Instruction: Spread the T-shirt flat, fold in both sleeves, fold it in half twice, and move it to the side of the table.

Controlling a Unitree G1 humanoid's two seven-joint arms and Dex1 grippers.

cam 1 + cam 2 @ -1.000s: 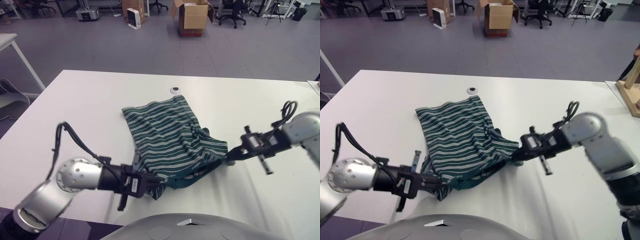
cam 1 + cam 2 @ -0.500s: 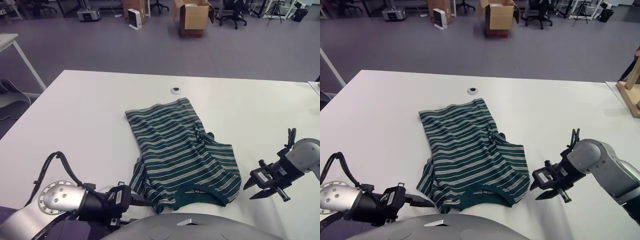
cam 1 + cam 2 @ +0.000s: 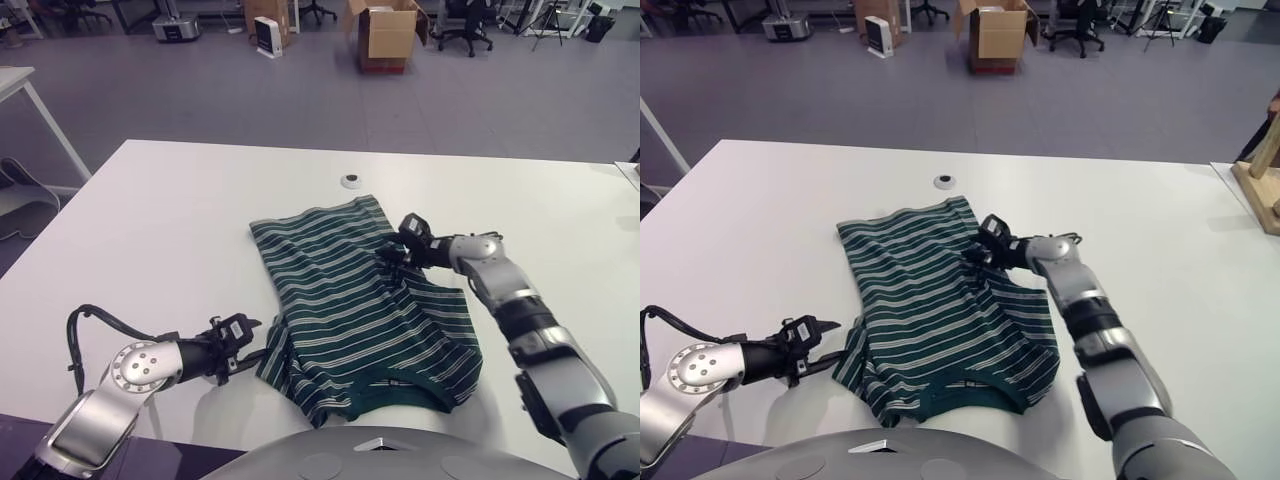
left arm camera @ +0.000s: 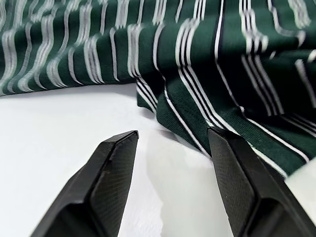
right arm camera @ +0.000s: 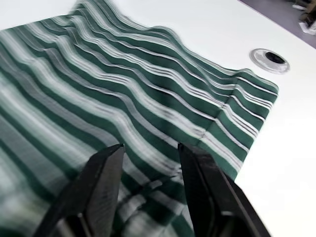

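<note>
A green T-shirt with white stripes (image 3: 350,305) lies rumpled in the middle of the white table (image 3: 170,210), its near part bunched in folds. My left gripper (image 3: 250,342) rests low on the table just left of the shirt's near-left edge (image 4: 168,106), open with nothing between its fingers (image 4: 111,173). My right gripper (image 3: 392,252) hovers over the shirt's right side, near a raised fold, also open and empty. The right wrist view looks along the striped cloth (image 5: 123,98) between the two dark fingers (image 5: 101,190).
A small round grommet (image 3: 350,181) sits in the table just beyond the shirt. Bare table surface lies on both sides of the shirt. Past the table's far edge are a cardboard box (image 3: 385,35) and office chairs on the floor.
Both grippers let go of the shirt, which dropped onto the table. The right arm swung from the near right edge to above the shirt's right side; the left gripper moved down to the near-left edge.
</note>
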